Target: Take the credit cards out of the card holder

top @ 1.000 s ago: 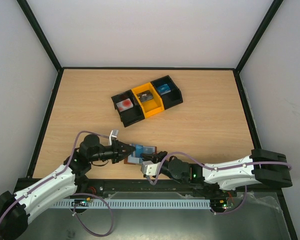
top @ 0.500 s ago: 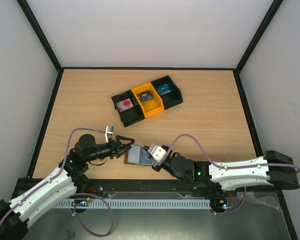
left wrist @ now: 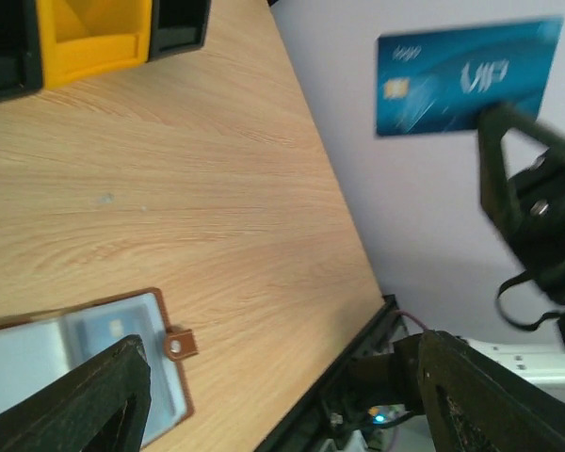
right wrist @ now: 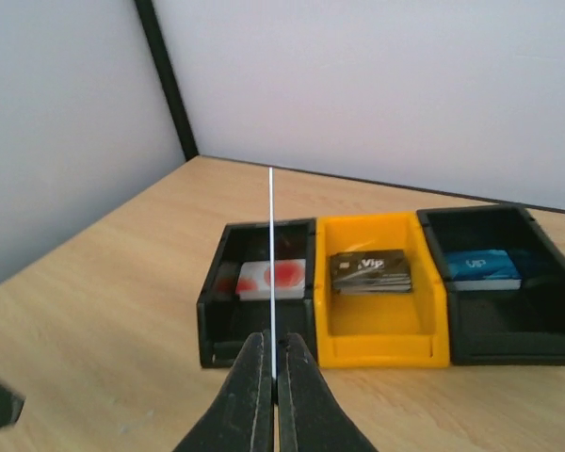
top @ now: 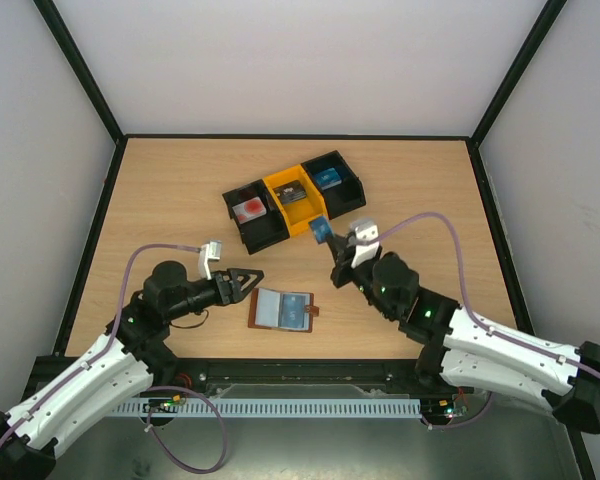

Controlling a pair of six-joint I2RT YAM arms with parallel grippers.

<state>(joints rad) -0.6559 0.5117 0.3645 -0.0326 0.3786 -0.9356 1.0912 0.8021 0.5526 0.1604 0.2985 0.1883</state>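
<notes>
The brown card holder (top: pixel 283 311) lies open and flat on the table, its strap tab to the right. It also shows at the lower left of the left wrist view, card holder (left wrist: pixel 75 344), with a bluish card behind its clear sleeve. My right gripper (top: pixel 331 245) is raised beyond it and shut on a blue credit card (top: pixel 320 230). That blue card (left wrist: pixel 466 75) hangs in the air in the left wrist view. In the right wrist view the card (right wrist: pixel 272 254) is a thin white line, edge-on, between the shut fingers of the right gripper (right wrist: pixel 273 350). My left gripper (top: pixel 255 282) is open and empty, just left of the holder.
Three joined bins stand at the back: a black bin (right wrist: pixel 212 292) with a red and white card, a yellow bin (right wrist: pixel 372 330) with dark cards, and a black bin (right wrist: pixel 508 330) with blue cards. The table's near edge (left wrist: pixel 358 311) runs close by the holder.
My left gripper opened, let go of the holder and drew back to the left. The right gripper pulled the blue card out and carried it up and back toward the bins.
</notes>
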